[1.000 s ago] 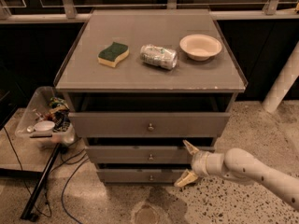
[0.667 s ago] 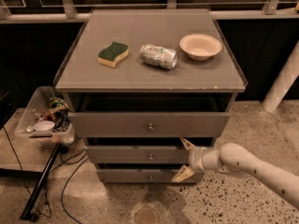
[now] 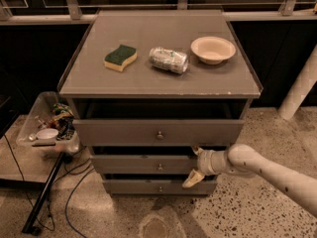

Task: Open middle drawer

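While the tool (image 3: 194,165) hangs wide open and empty before the right end of the middle drawer (image 3: 129,163), the knob (image 3: 160,167) sits at its 9 o'clock, along the horizontal drawer front.

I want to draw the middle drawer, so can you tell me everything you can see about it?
The middle drawer is a wide, shallow grey front, flat and matte, with one small round metal knob at its centre. It sits level between the taller drawer above and the lowest drawer below; its inside is hidden. The gripper, open, straddles its right end from top to bottom; whether it touches is unclear.
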Robot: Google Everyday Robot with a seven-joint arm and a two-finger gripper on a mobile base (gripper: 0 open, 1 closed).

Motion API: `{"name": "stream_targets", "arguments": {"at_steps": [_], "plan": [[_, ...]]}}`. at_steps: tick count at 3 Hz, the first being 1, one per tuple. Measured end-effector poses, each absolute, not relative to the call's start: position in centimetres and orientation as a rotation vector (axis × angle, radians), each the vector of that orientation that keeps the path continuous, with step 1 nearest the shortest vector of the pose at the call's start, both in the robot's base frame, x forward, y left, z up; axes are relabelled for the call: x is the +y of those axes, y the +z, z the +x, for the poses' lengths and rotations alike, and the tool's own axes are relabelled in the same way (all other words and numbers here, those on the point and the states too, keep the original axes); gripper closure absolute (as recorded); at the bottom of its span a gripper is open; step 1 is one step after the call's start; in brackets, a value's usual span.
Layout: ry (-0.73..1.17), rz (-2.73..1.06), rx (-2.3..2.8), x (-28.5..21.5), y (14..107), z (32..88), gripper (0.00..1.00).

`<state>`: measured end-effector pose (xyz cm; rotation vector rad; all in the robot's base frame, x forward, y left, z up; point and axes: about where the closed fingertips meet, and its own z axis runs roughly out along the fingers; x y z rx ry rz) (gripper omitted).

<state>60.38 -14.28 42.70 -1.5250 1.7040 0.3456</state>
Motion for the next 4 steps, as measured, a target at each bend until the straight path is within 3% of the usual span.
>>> {"name": "stream_targets", "arguments": {"at_steps": [3, 4], "plan": [[0.328, -1.512, 1.777, -16.3, 39.0, 61.0, 0.00], [0.328, -1.512, 1.778, -16.3, 39.4, 60.9, 0.18]]}}
